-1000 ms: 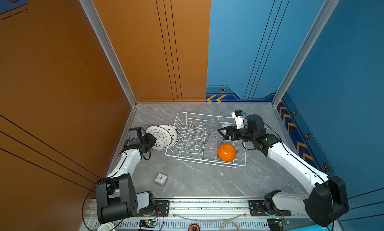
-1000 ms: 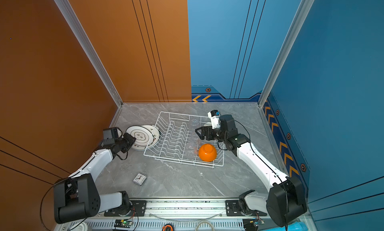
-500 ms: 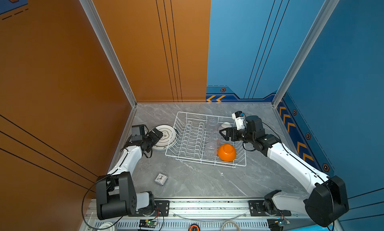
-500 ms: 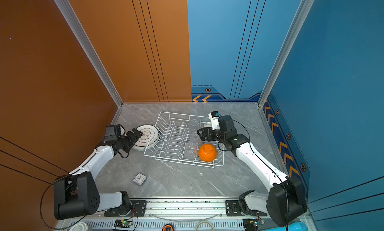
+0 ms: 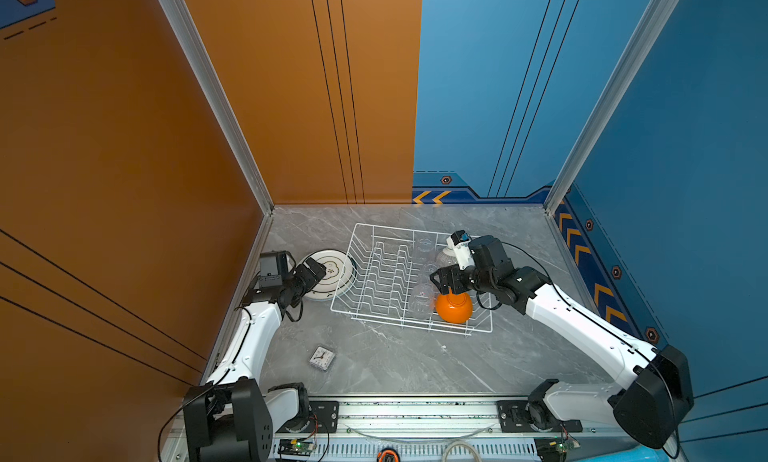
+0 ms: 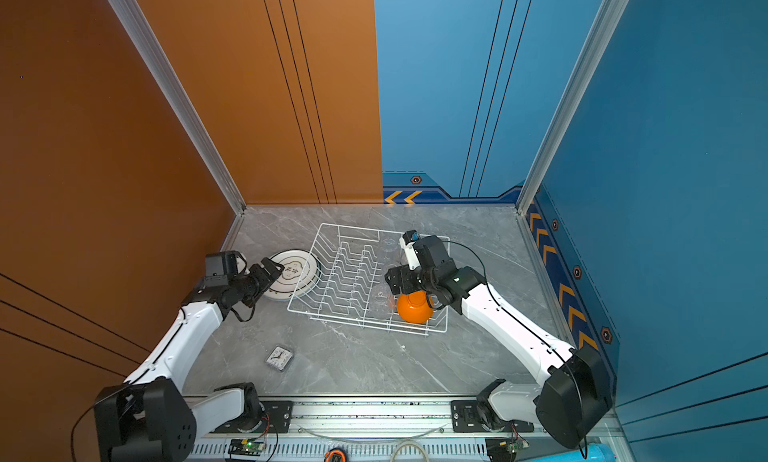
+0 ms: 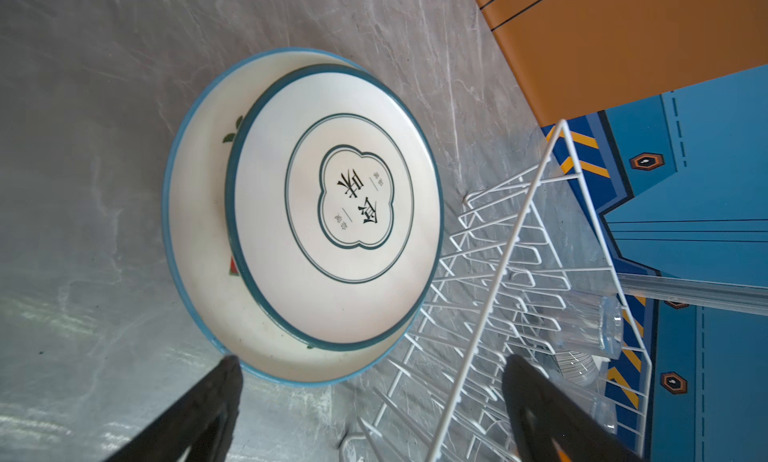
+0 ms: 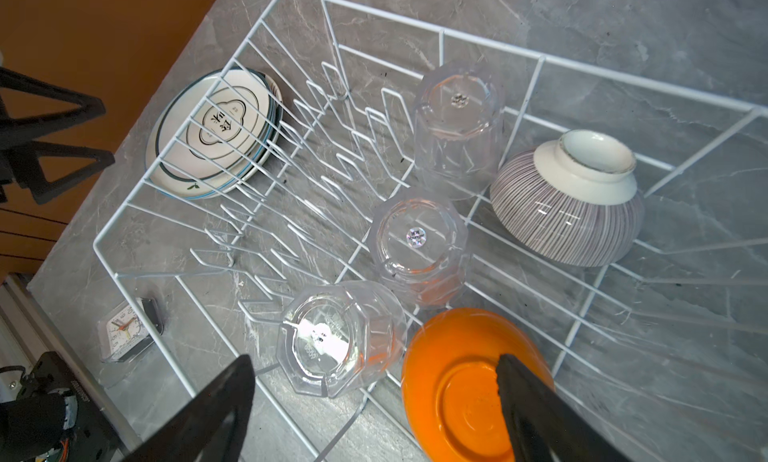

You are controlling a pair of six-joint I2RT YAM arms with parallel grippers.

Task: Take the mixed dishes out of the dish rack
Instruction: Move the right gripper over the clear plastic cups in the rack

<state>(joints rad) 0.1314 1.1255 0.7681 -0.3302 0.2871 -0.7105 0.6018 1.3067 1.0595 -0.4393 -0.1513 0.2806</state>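
My left gripper spread beside stacked plates, table's left edge; right gripper spread over orange bowl.

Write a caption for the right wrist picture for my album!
Three upside-down glass tumblers, a striped bowl and an orange bowl sit in the white dish rack.

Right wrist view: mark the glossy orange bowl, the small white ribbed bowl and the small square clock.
glossy orange bowl [image 8: 461, 393]: right wrist view, on its upturned base.
small white ribbed bowl [image 8: 569, 208]: right wrist view, on its striped side wall.
small square clock [image 8: 124, 332]: right wrist view, on its white face.
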